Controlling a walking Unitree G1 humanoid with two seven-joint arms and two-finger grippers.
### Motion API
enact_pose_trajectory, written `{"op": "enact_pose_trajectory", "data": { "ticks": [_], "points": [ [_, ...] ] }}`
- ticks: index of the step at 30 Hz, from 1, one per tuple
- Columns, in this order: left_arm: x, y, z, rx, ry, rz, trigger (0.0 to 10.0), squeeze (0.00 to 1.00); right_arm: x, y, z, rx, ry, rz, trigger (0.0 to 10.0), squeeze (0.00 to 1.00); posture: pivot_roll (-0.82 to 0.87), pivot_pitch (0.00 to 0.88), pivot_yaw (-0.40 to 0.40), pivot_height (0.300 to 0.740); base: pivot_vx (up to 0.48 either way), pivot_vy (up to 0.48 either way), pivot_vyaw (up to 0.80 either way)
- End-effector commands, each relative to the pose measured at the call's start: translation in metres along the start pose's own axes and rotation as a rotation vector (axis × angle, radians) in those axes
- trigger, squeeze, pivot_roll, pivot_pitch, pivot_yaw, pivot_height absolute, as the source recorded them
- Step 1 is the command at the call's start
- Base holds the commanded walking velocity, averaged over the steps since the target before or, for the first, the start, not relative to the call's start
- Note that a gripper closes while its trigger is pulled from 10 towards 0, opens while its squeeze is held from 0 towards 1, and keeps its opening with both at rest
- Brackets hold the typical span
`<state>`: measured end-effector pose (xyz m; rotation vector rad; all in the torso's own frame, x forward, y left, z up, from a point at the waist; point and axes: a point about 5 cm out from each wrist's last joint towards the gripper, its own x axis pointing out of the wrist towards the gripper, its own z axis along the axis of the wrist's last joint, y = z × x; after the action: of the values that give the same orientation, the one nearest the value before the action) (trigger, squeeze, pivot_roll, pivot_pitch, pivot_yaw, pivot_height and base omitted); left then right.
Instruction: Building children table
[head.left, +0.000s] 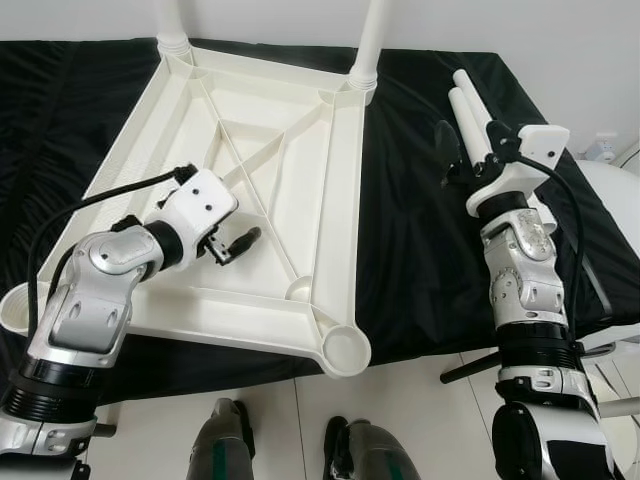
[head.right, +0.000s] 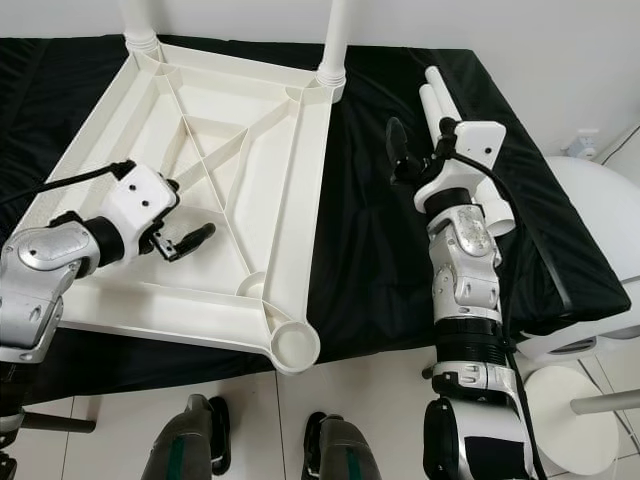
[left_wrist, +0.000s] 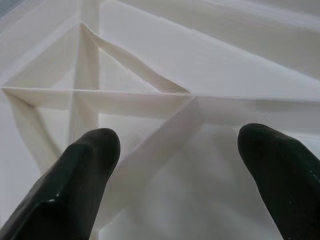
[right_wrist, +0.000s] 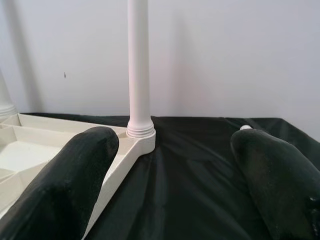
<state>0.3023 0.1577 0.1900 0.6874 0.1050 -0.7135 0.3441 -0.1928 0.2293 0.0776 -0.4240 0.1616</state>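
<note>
- A black cloth (head.left: 420, 250) covers the bench; its far-left and right edges run out of the picture.
- A white plastic tabletop (head.left: 330, 190) lies upside down on the cloth, ribbed underside up, taking up the left and middle of the bench. Its near-left corner is partly hidden behind the left arm.
- Two white legs stand upright in the far corner sockets: the far-left leg (head.left: 171, 20) and the far-right leg (head.left: 369, 40). Both are cut off by the top of the picture.
- The near-right corner socket (head.left: 345, 347) is open, with no leg in it, and overhangs the bench edge.
- Two loose legs (head.left: 470, 115) lie side by side on the cloth at the right, partly hidden behind the right arm.
- The left gripper (head.left: 240, 243) hovers over the near ribs of the tabletop, fingers spread, holding nothing.
- The right gripper (right_wrist: 175, 175) sits over the cloth right of the tabletop, just beside the loose legs, fingers apart and empty.
- The robot's feet (head.left: 290, 450) show on the pale floor, partly cut off at the near edge.
</note>
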Motion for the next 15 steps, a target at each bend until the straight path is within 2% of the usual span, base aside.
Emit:
{"op": "enact_pose_trajectory", "data": {
  "ticks": [1,8,15],
  "points": [
    [0.006,-0.003,-0.002,0.040,0.021,0.038,10.0,0.00,-0.005,-0.004,0.001,-0.004,0.009,-0.008,10.0,0.00,0.05,0.112,-0.060,0.740,0.000,0.000,0.00],
    [0.016,-0.008,0.001,0.095,0.026,0.056,10.0,0.00,-0.007,-0.004,0.006,-0.005,0.001,-0.010,10.0,0.00,0.04,0.116,-0.054,0.740,0.000,0.000,0.00],
    [0.031,-0.007,0.013,0.072,-0.005,0.122,10.0,0.00,-0.009,-0.003,0.010,-0.006,-0.007,-0.020,10.0,0.00,0.03,0.127,-0.047,0.740,0.000,0.000,0.00]
  ]
}}
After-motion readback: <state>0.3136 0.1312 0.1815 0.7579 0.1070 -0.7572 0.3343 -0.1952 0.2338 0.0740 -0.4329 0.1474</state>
